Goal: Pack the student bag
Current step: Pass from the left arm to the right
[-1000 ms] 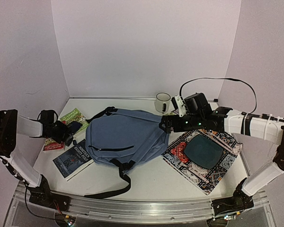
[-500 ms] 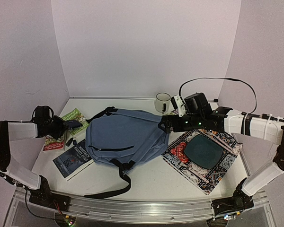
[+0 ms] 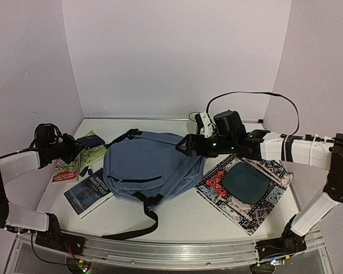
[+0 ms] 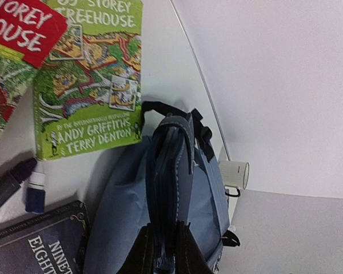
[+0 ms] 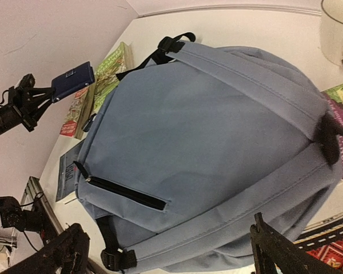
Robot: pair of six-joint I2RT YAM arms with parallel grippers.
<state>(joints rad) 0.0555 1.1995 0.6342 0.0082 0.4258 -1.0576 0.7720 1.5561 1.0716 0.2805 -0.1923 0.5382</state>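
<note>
At the middle of the table (image 3: pixel 183 220) the student bag (image 3: pixel 151 165) is laid flat with its front pocket upward, between three books (image 3: pixel 88 191) on its left and a patterned mat (image 3: pixel 216 181) on its right, with a mug (image 3: pixel 196 123) just behind it. The right pincer (image 3: pixel 186 144) is spread wide and is held over the far right part of the bag, with nothing between its fingers. The left pincer (image 3: pixel 84 146) is closed on a small dark-blue flat item (image 5: pixel 72 80), held above the books and just left of the bag. The bag is judged to be soft, limp and light: its fabric lies slack and low, so little is thought to be inside, and it can be expected to sag, fold and slide on the smooth table when pulled. A pinch of the plain cloth is likely to gather only one layer. Firmer holds are offered by the black carry handle (image 5: pixel 170 44) at the far end, by the shoulder straps (image 3: pixel 143 220) at the near end, and by the stitched seams along the top. The pocket zip (image 5: pixel 123 194) is seen shut; whether the main zip is open cannot be told. A steadying grip by one arm is thought necessary while the mouth is opened.
</note>
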